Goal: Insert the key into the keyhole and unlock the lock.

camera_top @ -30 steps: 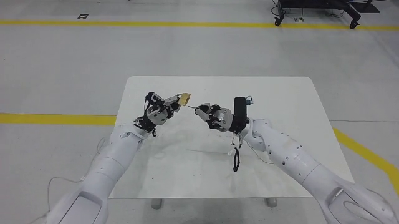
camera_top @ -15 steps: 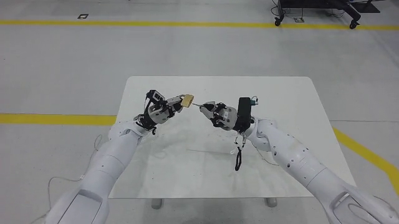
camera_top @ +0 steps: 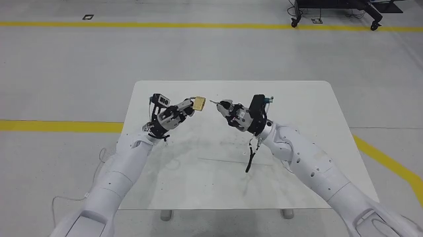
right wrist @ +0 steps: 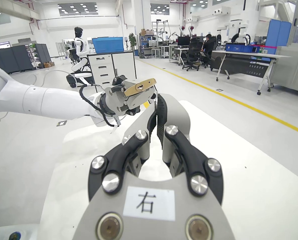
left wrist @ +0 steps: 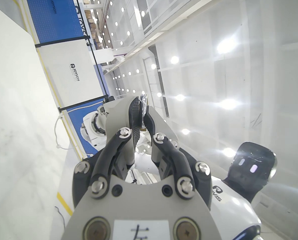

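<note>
The left hand (camera_top: 187,107) hung above the surface (camera_top: 297,171), toward its 9 o'clock side, with its fingers pinching a brass lock (camera_top: 197,103). The lock stuck out of the fingertips toward 2 o'clock. In the left wrist view the left hand (left wrist: 141,112) had its pads pressed on a bit of silver metal, and the lock body was hidden behind them. From the right wrist view the lock (right wrist: 132,91) sat tilted in the left hand (right wrist: 129,101), with the keyhole (right wrist: 139,87) facing the camera.

At 3 o'clock of the lock, just beside it with a thin gap showing, was the tip of the key (camera_top: 215,102). The right hand (camera_top: 223,107) pinched the key, which pointed toward 10 o'clock at the lock. In its own view the right hand (right wrist: 156,108) had its fingers pressed together, with the lock at 12 o'clock just past their tips.
</note>
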